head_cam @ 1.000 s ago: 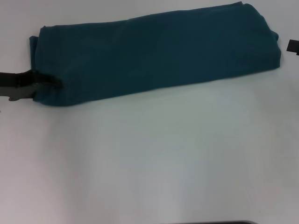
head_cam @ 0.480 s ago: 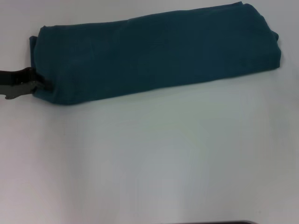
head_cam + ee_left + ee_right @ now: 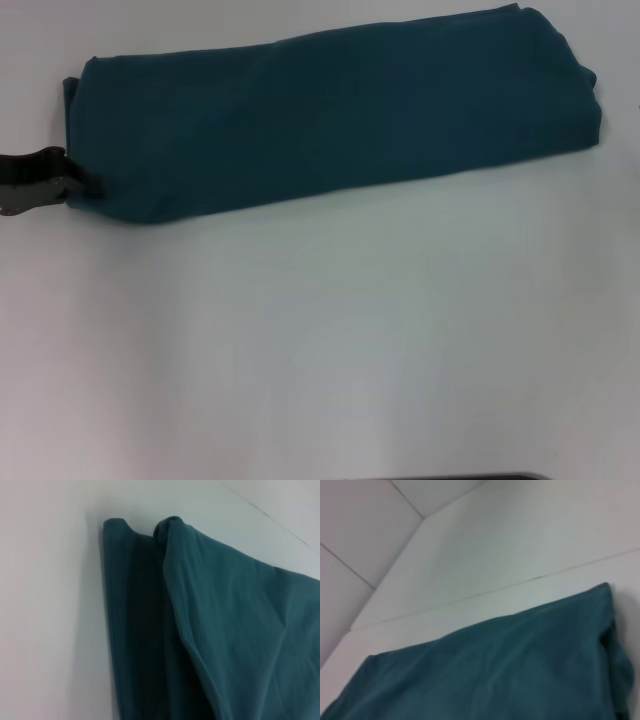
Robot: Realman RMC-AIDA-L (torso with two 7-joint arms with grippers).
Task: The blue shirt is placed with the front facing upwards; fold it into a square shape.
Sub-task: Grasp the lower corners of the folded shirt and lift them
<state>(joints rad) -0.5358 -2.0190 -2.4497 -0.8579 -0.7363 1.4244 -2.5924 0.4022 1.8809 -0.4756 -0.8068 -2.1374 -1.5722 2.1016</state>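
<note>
A: Head view first. The blue shirt [image 3: 330,110] lies on the white table [image 3: 330,350], folded into a long band that runs across the far half, its right end a little farther back than its left. No lettering shows; only plain teal cloth faces up.

B: And the left gripper [image 3: 72,185]?

A: Out at the left edge of the scene, low over the table, dark tips just touching the shirt's near left corner. Whether those tips are apart or pinched together, I cannot tell; they are small and dark against the cloth.

B: What does the left wrist camera give us?

A: The shirt's left end [image 3: 200,630] close up. Stacked layers, one rounded fold lying over another, with a shadowed gap between them, all resting on the table.

B: Right arm?

A: The right gripper is out of sight in every view. Its wrist camera looks over the shirt's other end [image 3: 520,670] from above, a rounded corner at the side, with the table beyond.
</note>
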